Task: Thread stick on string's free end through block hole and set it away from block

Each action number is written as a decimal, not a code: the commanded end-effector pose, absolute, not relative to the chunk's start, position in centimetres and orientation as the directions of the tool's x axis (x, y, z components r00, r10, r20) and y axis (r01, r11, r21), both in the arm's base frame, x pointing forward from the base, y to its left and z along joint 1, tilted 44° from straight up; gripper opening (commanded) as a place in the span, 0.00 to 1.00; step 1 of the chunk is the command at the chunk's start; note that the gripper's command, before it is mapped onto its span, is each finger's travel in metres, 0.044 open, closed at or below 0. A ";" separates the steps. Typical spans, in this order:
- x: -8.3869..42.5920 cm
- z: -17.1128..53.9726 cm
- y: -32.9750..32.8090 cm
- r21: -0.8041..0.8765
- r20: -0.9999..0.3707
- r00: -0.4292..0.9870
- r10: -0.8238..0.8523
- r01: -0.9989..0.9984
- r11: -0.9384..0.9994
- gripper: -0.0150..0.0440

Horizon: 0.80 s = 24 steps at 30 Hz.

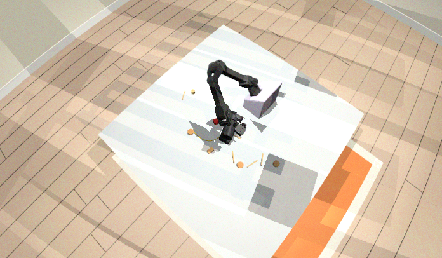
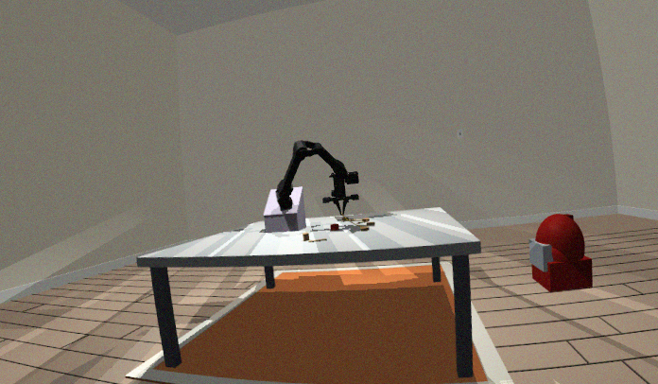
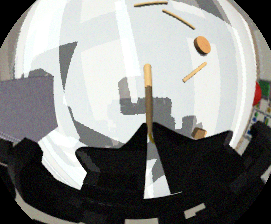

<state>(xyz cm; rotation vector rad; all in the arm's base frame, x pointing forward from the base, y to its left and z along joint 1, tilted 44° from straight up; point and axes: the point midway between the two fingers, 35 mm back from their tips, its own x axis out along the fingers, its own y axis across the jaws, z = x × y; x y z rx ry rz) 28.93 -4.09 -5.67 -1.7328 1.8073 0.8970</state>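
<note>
My gripper is shut on the thin wooden stick, which juts straight out from the fingertips, a little above the table. The string curves across the table from the round wooden button to the gripper. The small wooden block sits on the table close to the gripper, just right of the fingers in the wrist view. I cannot see its hole.
Loose sticks and round discs lie in front of the gripper. A red cube sits by the arm. The lavender base box stands behind. Another stick and a disc lie far left.
</note>
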 end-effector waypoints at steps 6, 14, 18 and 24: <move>29.7 -5.4 -4.5 -0.103 -0.726 -0.086 -0.683 -0.967 0.231 0.25; 30.3 -5.2 -4.8 -0.295 -0.726 -0.086 -0.683 -0.857 0.422 0.25; 30.6 -5.1 -4.9 -0.383 -0.726 -0.086 -0.683 -0.774 0.504 0.25; 31.1 -4.9 -5.1 -0.499 -0.725 -0.086 -0.683 -0.618 0.607 0.25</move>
